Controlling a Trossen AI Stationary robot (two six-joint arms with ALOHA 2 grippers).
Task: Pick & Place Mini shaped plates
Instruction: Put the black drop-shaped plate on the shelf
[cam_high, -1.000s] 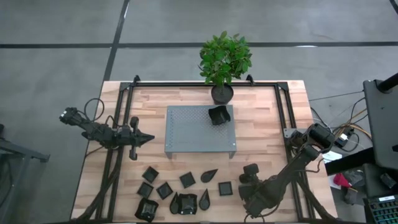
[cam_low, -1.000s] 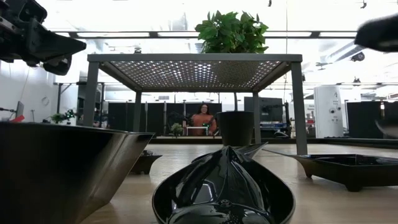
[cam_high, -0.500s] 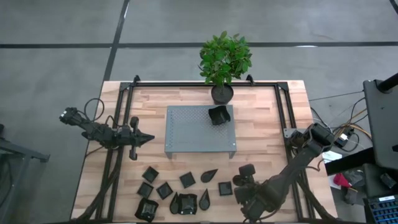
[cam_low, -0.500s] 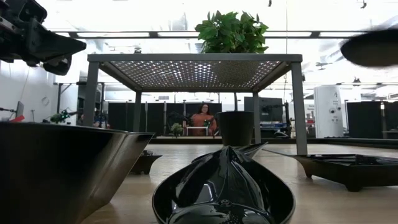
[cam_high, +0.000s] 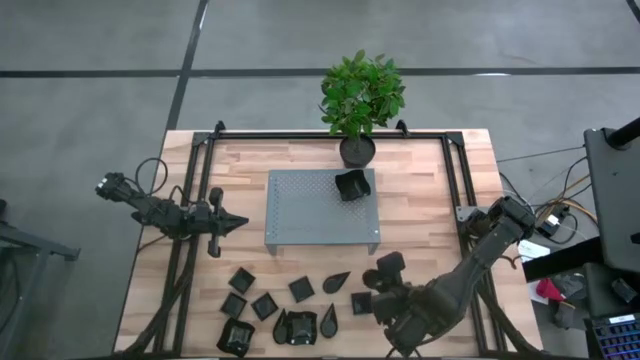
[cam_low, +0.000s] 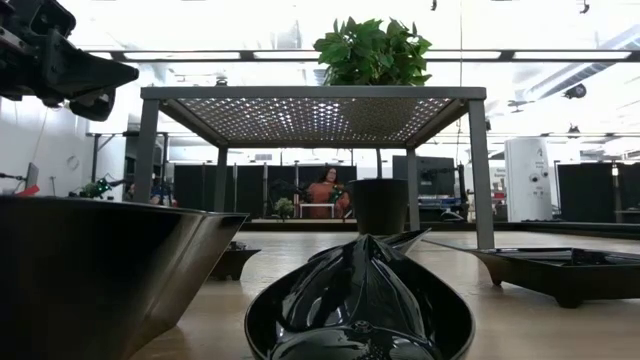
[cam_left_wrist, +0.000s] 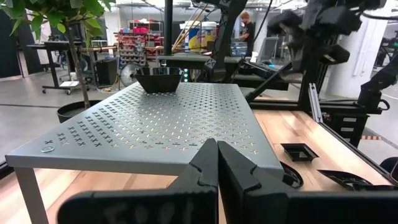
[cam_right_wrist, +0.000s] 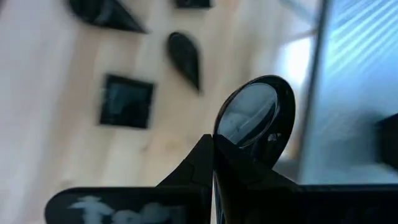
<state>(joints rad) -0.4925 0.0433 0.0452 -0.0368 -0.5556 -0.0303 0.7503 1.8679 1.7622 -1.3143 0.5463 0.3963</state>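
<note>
Right gripper (cam_right_wrist: 213, 140) pinching a round plate (cam_right_wrist: 255, 118) w/ fingers together, plate's lower edge hidden behind fingers.

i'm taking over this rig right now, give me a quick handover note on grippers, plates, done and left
Left gripper: shut, empty, parked left of the grey platform.
Right gripper: shut on a round plate, above the plates at the table's near edge, by a square plate.
Done: one mini plate sits on the platform's far right corner, near the plant pot.
Left: the other plates, about ten, lie on the wood in front of the platform.
</note>
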